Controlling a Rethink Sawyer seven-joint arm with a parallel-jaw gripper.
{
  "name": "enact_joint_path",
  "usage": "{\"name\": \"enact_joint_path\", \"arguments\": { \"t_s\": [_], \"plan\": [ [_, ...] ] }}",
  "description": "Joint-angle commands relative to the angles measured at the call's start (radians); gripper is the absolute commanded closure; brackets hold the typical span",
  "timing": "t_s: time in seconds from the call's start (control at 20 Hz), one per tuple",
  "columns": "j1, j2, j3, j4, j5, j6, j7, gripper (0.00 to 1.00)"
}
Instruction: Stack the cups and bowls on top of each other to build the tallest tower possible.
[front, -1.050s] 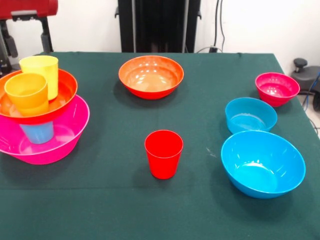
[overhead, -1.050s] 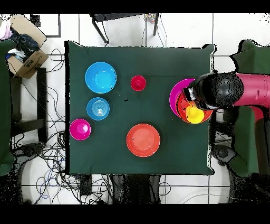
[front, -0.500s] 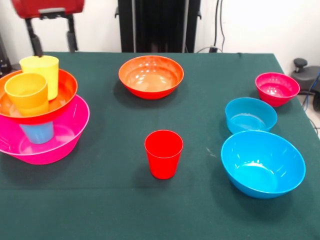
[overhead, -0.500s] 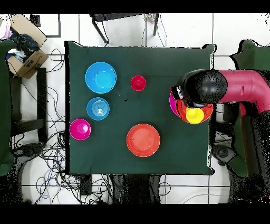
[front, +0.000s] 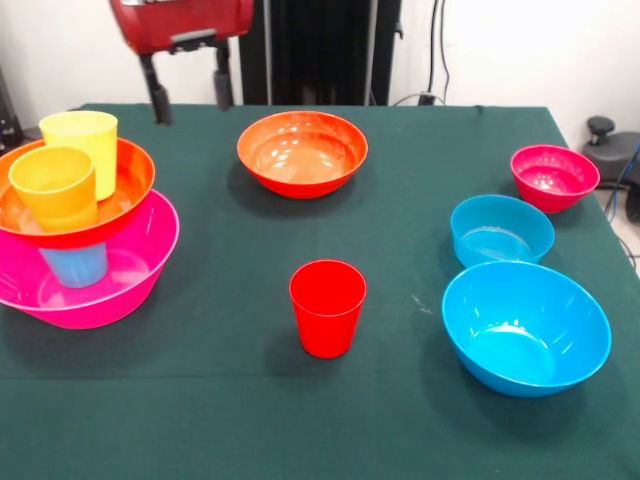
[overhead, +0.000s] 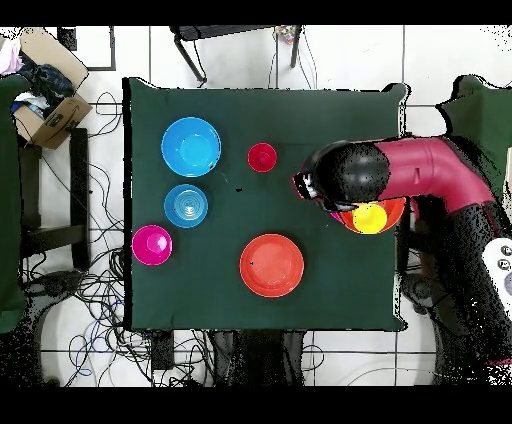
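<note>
Bright, even light from above; soft shadows pool beneath the bowls (front: 302, 152) right of the hand (front: 187, 88), whose glossy insides show glare.

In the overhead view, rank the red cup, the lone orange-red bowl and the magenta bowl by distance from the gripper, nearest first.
From the gripper:
1. Red cup, just up-left of it.
2. Orange-red bowl, below it, toward the robot's base.
3. Magenta bowl, far left edge of the table.

A white wall (front: 520, 45) backs the green-clothed table (front: 420, 160).
</note>
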Motion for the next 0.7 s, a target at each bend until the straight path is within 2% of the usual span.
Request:
{"name": "enact_joint_path", "arguments": {
  "t_s": [0.05, 0.2, 0.7],
  "plan": [
    [0.057, 0.049, -0.028, 0.098, -0.006, -0.072, -0.009, 0.0],
    [0.06, 0.052, -0.027, 0.112, 0.0, -0.075, -0.011, 0.0],
    [0.094, 0.1, -0.071, 0.114, -0.048, -0.145, 0.022, 0.0]
  ]
}}
